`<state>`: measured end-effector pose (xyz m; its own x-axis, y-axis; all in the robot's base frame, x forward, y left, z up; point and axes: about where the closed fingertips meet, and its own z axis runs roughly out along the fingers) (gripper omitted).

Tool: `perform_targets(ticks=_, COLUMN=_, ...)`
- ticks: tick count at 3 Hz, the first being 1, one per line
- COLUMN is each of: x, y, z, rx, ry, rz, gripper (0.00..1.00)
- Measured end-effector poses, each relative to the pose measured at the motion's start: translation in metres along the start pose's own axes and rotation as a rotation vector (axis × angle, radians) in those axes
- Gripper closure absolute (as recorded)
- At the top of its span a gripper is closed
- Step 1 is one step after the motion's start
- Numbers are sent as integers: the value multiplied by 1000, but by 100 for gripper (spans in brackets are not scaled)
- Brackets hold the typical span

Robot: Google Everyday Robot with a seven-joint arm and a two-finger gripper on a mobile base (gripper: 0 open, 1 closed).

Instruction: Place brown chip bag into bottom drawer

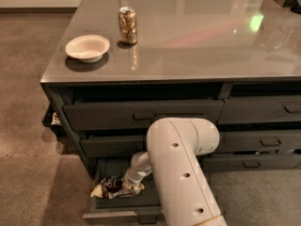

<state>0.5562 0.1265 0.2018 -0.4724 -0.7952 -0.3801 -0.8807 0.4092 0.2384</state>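
Hand [133, 186] down inside pulled-out bottom drawer [123, 215], right at tan end of brown chip bag [111, 186] (gripping or let go? can't tell from here). Bag lies in drawer's left part, far end up against left wall. Fat white arm [181, 173] hogs foreground. Up on tabletop [197, 41]: soda can [128, 25], white bowl [87, 48] off to its left, not touching.

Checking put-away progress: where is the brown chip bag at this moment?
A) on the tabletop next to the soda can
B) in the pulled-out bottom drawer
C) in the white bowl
B: the brown chip bag lies at the left side of the open bottom drawer, with the gripper down in the drawer right at the bag.
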Motion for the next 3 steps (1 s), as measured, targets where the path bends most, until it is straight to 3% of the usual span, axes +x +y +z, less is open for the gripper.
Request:
perform_targets(ticks=1, x=0, y=0, z=0, rx=0, ry=0, rz=0, gripper=13)
perform_targets(ticks=2, x=0, y=0, z=0, rx=0, ry=0, rz=0, gripper=0)
perform_targets(ticks=3, x=0, y=0, z=0, rx=0, ry=0, rz=0, gripper=0)
